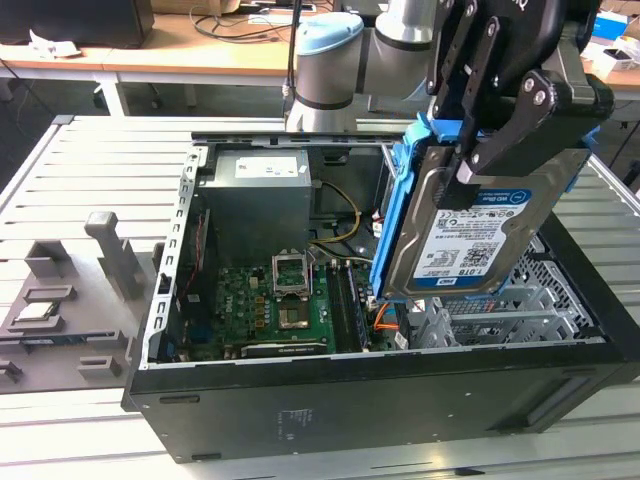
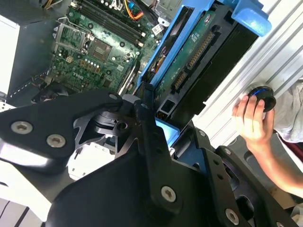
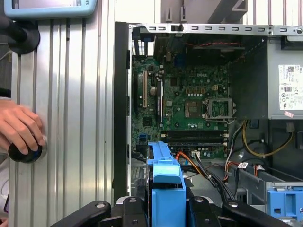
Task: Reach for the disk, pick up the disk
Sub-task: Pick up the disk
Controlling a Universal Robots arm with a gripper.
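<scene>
My hand was clamped on the disk, holding it on edge above the open computer case, clear of the metal drive cage at the exterior view's right. The disk's labelled face was turned toward the exterior camera, tilted, with its blue rail running down the side nearer the motherboard. In the second wrist view my black fingers pinched the disk from both sides, its connector end showing. In the first wrist view the blue rail stood up between my fingers, above the case. On the slatted table beside the case, a person's hand rested on a black knob.
</scene>
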